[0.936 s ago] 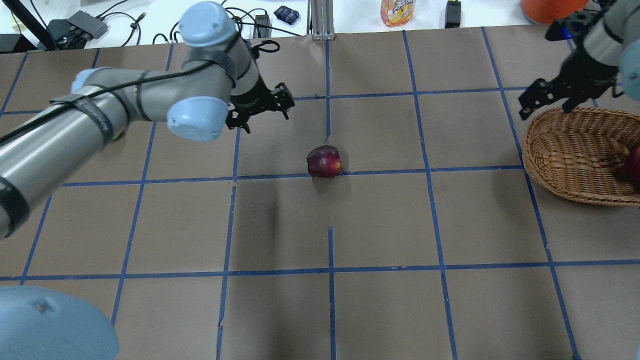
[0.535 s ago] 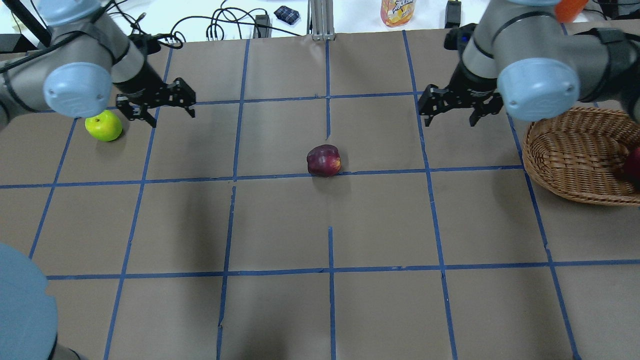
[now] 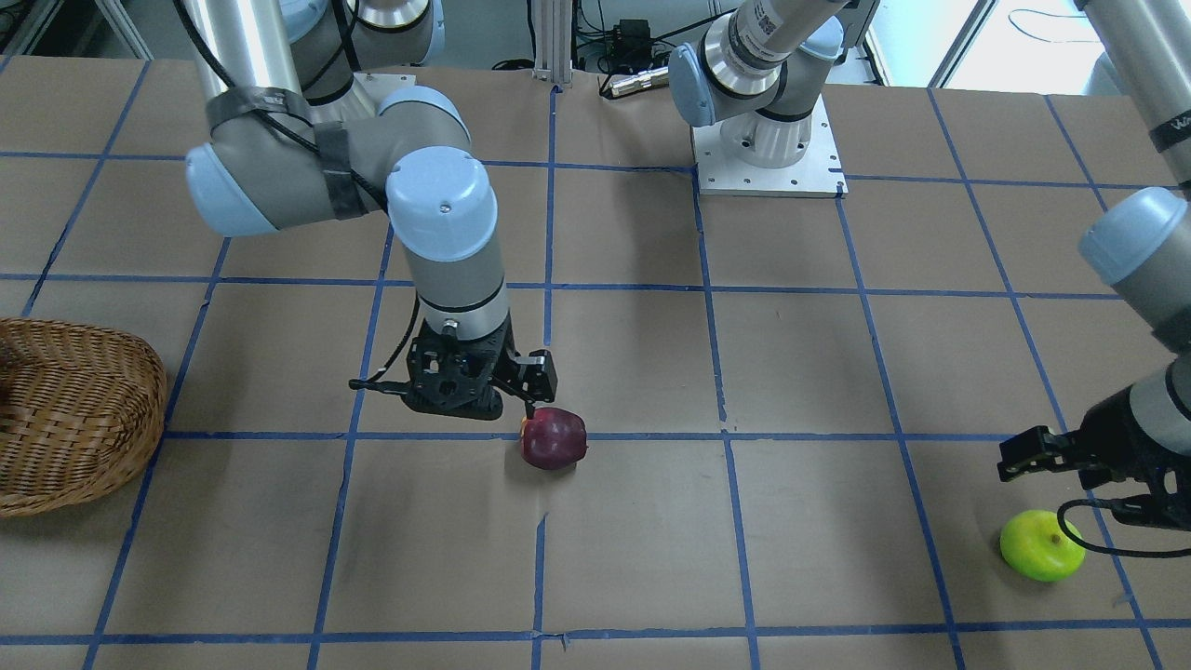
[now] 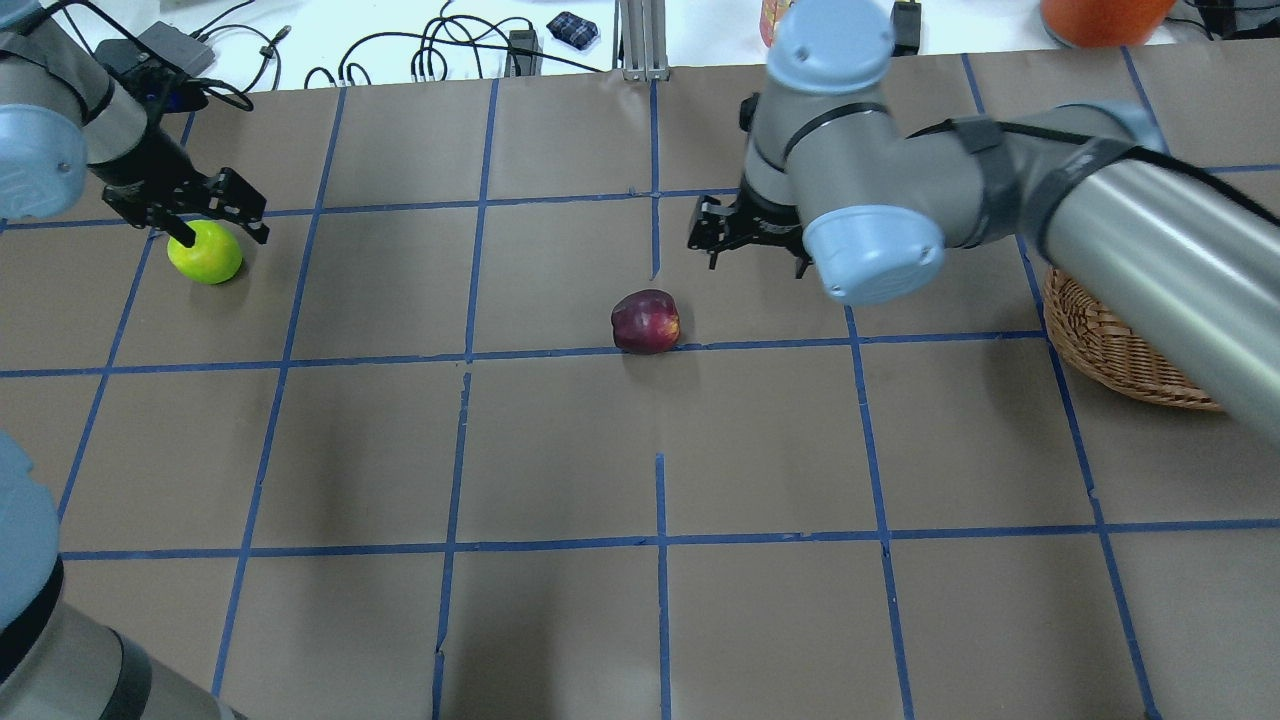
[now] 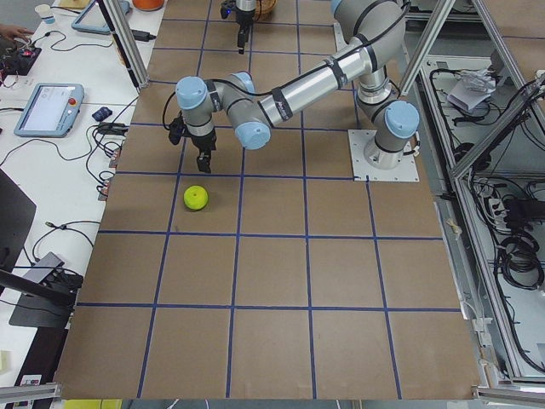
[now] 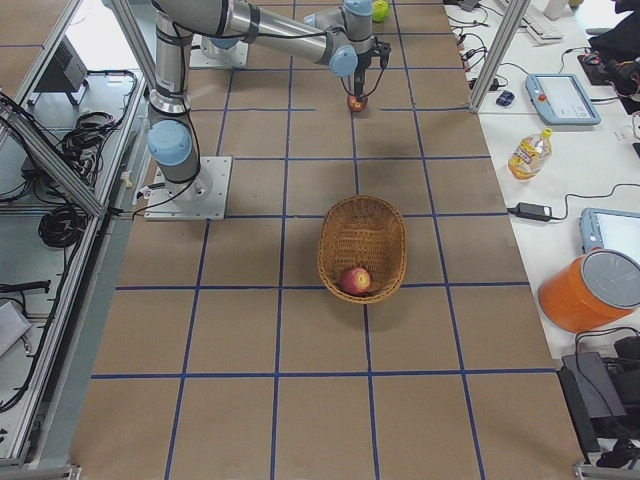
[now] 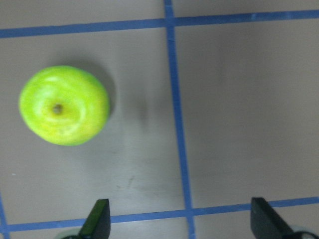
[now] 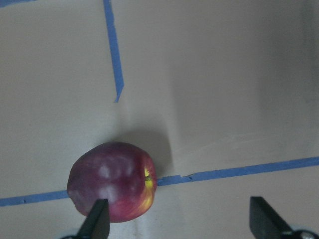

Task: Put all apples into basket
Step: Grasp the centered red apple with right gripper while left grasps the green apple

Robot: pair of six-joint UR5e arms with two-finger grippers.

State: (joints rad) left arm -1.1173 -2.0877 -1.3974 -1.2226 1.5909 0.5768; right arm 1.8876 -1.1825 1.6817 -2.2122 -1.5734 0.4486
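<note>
A lime green apple [image 4: 205, 252] lies at the table's far left, also in the front view [image 3: 1042, 546] and the left wrist view [image 7: 64, 105]. My left gripper [image 4: 220, 232] is open just above and beside it. A dark maroon apple [image 4: 646, 321] lies at mid-table, also in the front view [image 3: 554, 438] and the right wrist view [image 8: 112, 181]. My right gripper [image 4: 750, 255] is open above the table, just beyond and to the right of it. The streaky red apple [image 6: 353, 279] lies inside the wicker basket [image 6: 363, 248], which sits at the right edge [image 4: 1110, 345].
My right arm's forearm crosses over the basket in the overhead view. A juice bottle [image 6: 527, 153], an orange bucket [image 6: 590, 290], tablets and cables sit on the white bench beyond the table's far edge. My left arm's base plate [image 3: 768, 149] is bolted to the table at the robot's side.
My left gripper has swung left from mid-table to over the green apple. My right gripper has moved left from the basket to beside the maroon apple. Both stay open.
</note>
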